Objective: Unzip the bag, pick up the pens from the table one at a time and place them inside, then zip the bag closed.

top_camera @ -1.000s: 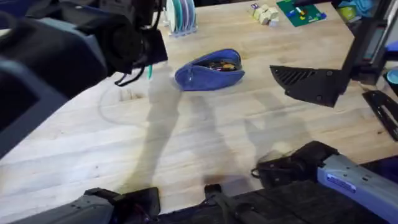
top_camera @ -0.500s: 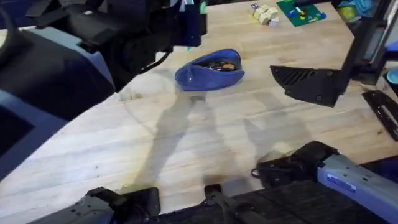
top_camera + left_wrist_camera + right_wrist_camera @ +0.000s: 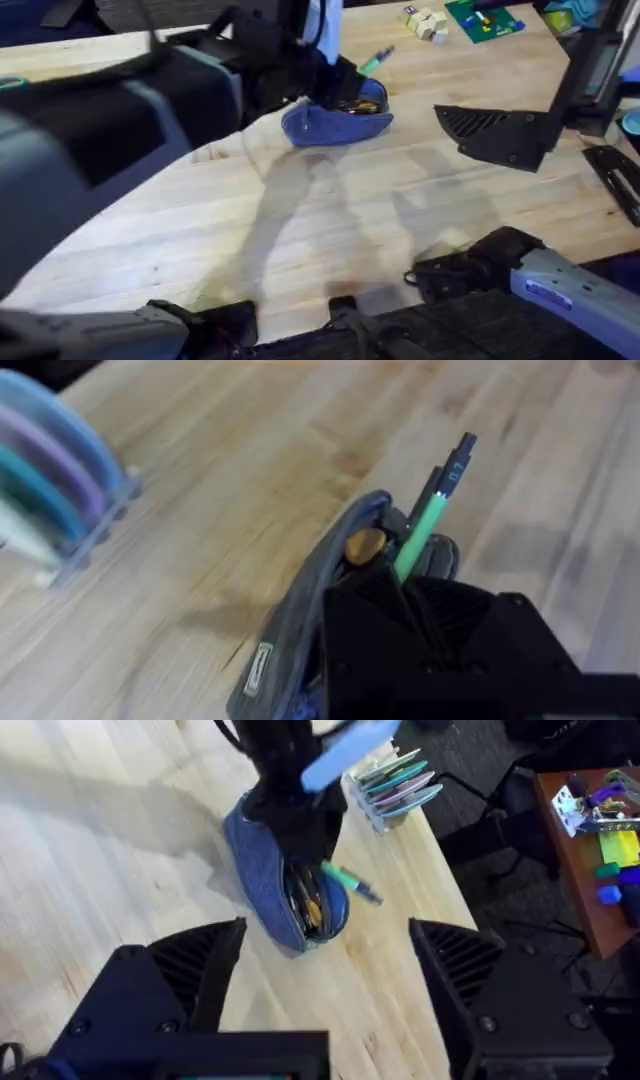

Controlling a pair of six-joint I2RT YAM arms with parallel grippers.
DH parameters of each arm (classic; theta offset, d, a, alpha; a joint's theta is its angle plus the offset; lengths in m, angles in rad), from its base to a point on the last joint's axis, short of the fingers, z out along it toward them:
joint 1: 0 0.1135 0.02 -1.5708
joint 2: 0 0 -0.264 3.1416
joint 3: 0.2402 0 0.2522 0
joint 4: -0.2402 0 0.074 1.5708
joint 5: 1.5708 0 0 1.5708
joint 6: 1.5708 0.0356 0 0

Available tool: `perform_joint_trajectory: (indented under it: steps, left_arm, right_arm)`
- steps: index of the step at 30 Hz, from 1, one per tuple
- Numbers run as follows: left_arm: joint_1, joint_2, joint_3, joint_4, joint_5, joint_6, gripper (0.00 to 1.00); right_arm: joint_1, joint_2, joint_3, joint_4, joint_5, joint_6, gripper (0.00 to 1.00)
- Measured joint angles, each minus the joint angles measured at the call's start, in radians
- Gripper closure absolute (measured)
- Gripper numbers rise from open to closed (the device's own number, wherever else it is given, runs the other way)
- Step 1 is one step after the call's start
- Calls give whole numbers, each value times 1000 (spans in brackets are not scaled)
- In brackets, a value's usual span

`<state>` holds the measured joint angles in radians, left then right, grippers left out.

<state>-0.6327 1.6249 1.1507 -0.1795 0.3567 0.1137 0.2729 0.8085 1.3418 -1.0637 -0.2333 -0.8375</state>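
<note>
While poised over the open bag [image 3: 335,118], left claw [image 3: 410,585] pinches green pen [image 3: 420,538].
Pen tilts tip-out, bag mouth directly beneath for dropping in; right claw [image 3: 325,975] spread, well apart, idle.

A light-wood butcher-block table [image 3: 330,230] stands over dark floor [image 3: 480,780], beside a reddish-brown side table [image 3: 575,870].
</note>
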Motion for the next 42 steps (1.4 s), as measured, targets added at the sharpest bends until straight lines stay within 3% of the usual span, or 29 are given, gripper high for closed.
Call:
perform_joint_trajectory:
  steps: [5,12,15,21,25,28,33,35,42]
  left_arm:
    - [0,97,-1,66,133,194,957]
    - [0,121,-1,39,154,278,958]
    - [0,138,-1,3,134,293,958]
    - [-3,164,-1,-73,-15,302,958]
    - [-7,164,-1,-79,-69,305,934]
    - [-8,164,-1,-79,-87,306,845]
    - [-7,163,-1,-71,-100,293,68]
    - [-7,164,-1,-66,-100,267,14]
    - [-7,108,-2,-81,-109,182,9]
  right_arm:
    - [0,0,0,0,0,0,3]
    - [0,0,0,0,0,0,4]
    - [0,0,0,0,0,0,3]
    - [0,0,0,0,0,0,4]
    - [0,0,0,0,0,0,3]
    - [0,0,0,0,0,0,3]
    - [0,0,0,0,0,0,3]
    - [0,0,0,0,0,0,3]
    - [0,0,0,0,0,0,3]
